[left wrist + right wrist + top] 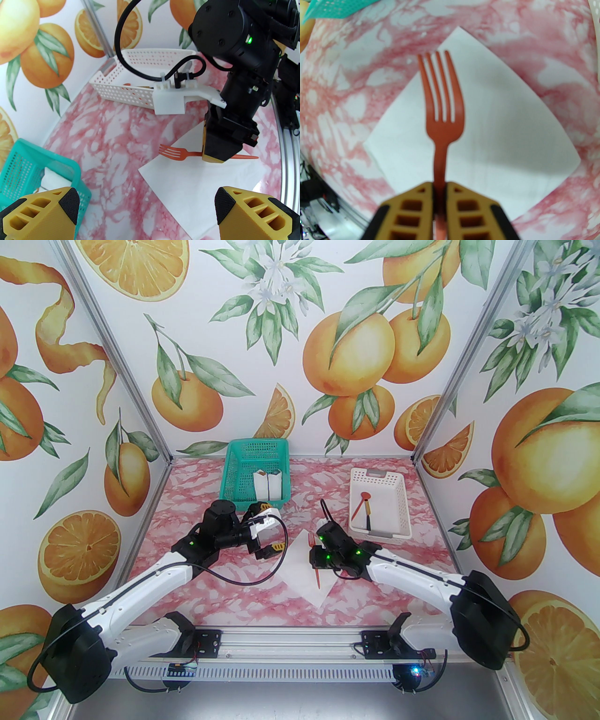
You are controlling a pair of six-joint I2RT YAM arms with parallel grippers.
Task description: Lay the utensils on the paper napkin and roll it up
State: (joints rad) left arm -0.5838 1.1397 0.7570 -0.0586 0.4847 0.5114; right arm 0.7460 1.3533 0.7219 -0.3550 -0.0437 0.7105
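Note:
The white paper napkin (300, 570) lies as a diamond on the table between the arms. My right gripper (315, 553) is shut on the handle of the orange fork (311, 539), holding it low over the napkin (499, 131) with the tines (440, 89) pointing away from me; whether the fork (173, 153) touches the paper I cannot tell. The orange spoon (362, 502) and the darker knife (368, 517) lie in the white basket (401, 502). Left of the napkin (187, 189), my left gripper (267, 533) hangs open and empty, its yellow fingers (68, 206) wide apart.
A teal basket (234, 469) at the back left holds two white wrapped bundles (267, 484). The white basket (121, 93) stands at the back right, close behind the right arm's wrist. Bare pink marbled table lies in front of the napkin.

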